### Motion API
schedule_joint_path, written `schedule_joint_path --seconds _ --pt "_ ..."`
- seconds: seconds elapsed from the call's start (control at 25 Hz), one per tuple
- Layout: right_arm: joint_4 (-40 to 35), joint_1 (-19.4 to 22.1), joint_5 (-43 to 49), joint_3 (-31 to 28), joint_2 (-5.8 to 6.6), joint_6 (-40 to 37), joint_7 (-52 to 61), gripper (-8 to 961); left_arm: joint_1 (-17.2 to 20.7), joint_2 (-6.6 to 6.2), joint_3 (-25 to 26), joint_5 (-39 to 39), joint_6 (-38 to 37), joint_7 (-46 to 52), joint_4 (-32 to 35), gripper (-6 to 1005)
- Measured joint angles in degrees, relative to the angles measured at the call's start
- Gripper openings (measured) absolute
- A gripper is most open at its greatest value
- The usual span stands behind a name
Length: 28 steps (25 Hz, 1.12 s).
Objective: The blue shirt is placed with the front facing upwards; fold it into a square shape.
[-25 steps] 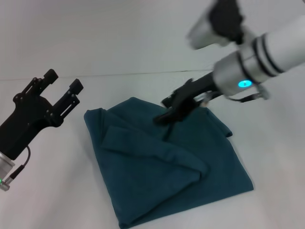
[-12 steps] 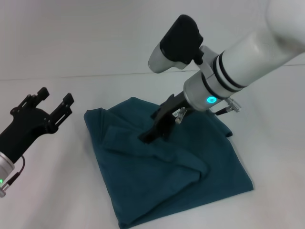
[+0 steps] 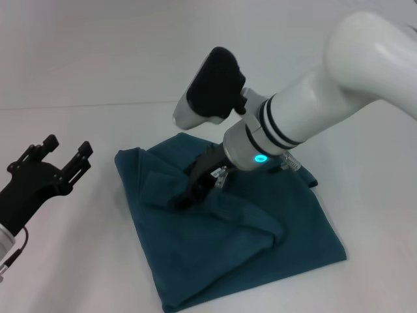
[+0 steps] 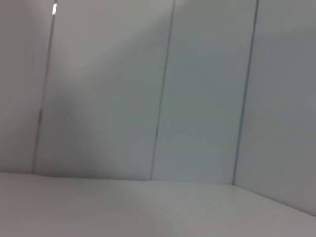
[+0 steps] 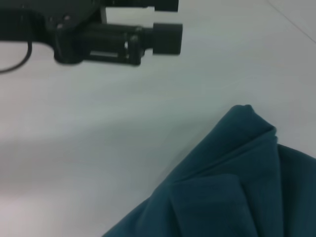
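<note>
The blue shirt [image 3: 221,235] lies on the white table as a rumpled, roughly four-sided bundle, with a thick fold ridge running across its middle. No print shows. My right gripper [image 3: 184,194] reaches down at a slant over the shirt's left part, beside the ridge, and hovers a few centimetres above the cloth. The right wrist view shows the shirt's pointed corner [image 5: 237,182] on the table. My left gripper [image 3: 65,149] hangs open and empty above the table, left of the shirt and apart from it. It also appears in the right wrist view as the left gripper [image 5: 170,19].
The white table [image 3: 78,261] runs back to a pale wall [image 3: 130,52]. The left wrist view shows only wall panels [image 4: 163,98] and the table surface. My right arm's white forearm [image 3: 326,104] crosses above the shirt's right half.
My right arm has swung left and down across the shirt, from its right part to its left part. The left gripper has drifted down and to the left, still open.
</note>
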<state>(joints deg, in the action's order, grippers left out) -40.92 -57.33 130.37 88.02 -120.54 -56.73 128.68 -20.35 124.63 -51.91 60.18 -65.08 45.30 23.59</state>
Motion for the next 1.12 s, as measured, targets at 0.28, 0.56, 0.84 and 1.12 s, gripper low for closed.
schedule_joint_path --seconds 0.28,0.56,0.84,1.12 --pt "0.1 -0.3 0.0 4.5 -0.19 3.0 0.9 778 0.2 0.0 0.9 -0.1 -0.3 -0.4 -0.7 726" --pt "0.9 -0.4 0.9 7.1 0.02 5.9 2.6 752 0.0 0.0 0.9 -0.1 -0.3 -0.4 -0.9 727" --pt "2.8 -1.2 1.2 7.1 0.05 6.7 2.2 530 -0.5 0.0 0.6 -0.2 -0.1 -0.4 -1.0 727" --pt "1.0 -0.2 1.2 6.6 0.21 6.9 2.4 140 -0.6 0.0 0.7 -0.1 0.0 -0.4 -1.0 727"
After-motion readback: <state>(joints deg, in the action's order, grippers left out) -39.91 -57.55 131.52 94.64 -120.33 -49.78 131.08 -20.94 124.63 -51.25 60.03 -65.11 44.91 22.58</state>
